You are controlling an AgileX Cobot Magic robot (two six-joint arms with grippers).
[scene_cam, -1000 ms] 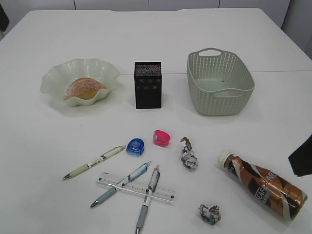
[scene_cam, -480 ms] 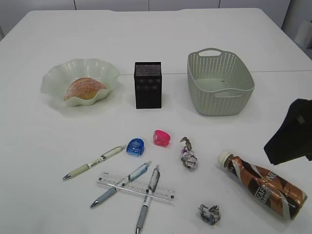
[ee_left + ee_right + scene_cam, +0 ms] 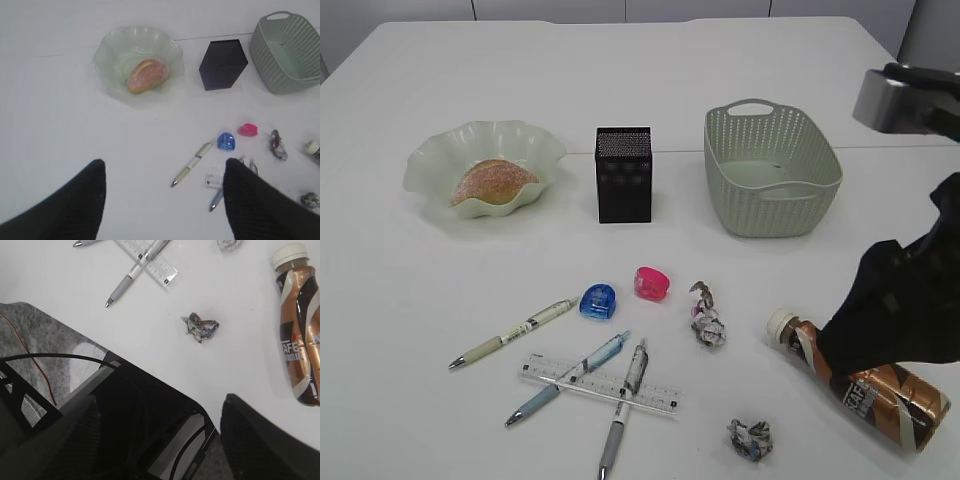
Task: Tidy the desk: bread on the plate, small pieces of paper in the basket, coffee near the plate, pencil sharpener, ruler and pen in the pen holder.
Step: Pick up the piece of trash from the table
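Observation:
The bread lies in the wavy plate at the back left. The black pen holder and the basket stand beside it. On the near desk lie three pens, the ruler, a blue pencil sharpener, a pink one and two crumpled papers. The coffee lies on its side at the right, partly hidden in the exterior view by my right arm. My right gripper hangs open over the front edge, left of the coffee. My left gripper is open, high above the desk.
The desk's front edge, a black frame and grey floor show beneath my right gripper. A silver part of the right arm reaches in at the far right, to the right of the basket.
My right arm has come in from the right edge and moved left over the coffee, covering its middle. Nothing on the desk has moved.

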